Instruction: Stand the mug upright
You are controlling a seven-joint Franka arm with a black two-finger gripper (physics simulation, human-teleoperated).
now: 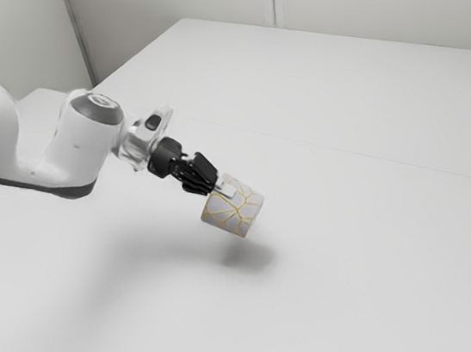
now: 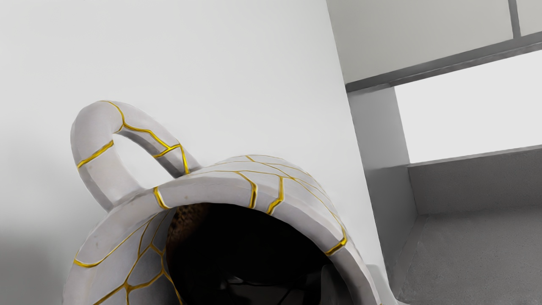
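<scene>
In the exterior view my gripper (image 1: 223, 189) reaches down toward the exterior view's right and is shut on the wall of the mug (image 1: 235, 210). The mug, pale with gold crack lines, hangs tilted above the table, its shadow apart below it. In the wrist view the mug (image 2: 211, 188) has its opening toward the camera, dark inside, with the handle (image 2: 94, 148) standing out from its side. My gripper (image 2: 355, 281) pinches the rim there, one finger inside the mug and the other against its outside.
The white table (image 1: 343, 286) spreads under the arm and the mug. A second white surface (image 1: 343, 86) lies behind it, before the pale room wall (image 1: 396, 15). Past the table's edge in the wrist view is a grey recess (image 2: 474, 254).
</scene>
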